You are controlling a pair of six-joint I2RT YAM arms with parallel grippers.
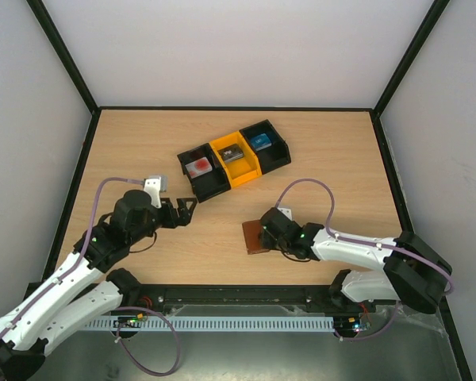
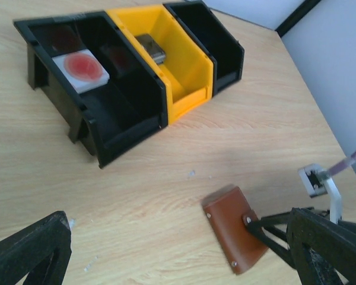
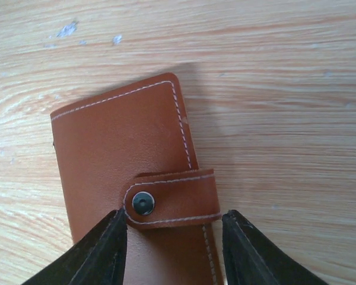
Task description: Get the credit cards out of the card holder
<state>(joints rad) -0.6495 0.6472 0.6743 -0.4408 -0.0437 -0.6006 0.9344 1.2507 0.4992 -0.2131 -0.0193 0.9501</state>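
The brown leather card holder (image 1: pixel 254 237) lies folded shut on the table, its strap tab (image 3: pixel 178 199) snapped across the cover (image 3: pixel 121 145). The credit cards are hidden. My right gripper (image 3: pixel 175 217) hangs low over the holder with its jaws either side of the strap. One fingertip (image 3: pixel 115 228) touches the strap's snap end, and a thin gap shows at the other (image 3: pixel 234 228). My left gripper (image 1: pixel 188 209) stands wide open over bare table, well left of the holder (image 2: pixel 231 228).
Three joined bins sit at mid-table: a black bin (image 1: pixel 210 184) with a white, red-spotted piece, an orange bin (image 1: pixel 246 171) with a dark item, and a black bin (image 1: pixel 279 155) with a blue item. Black-framed walls ring the table.
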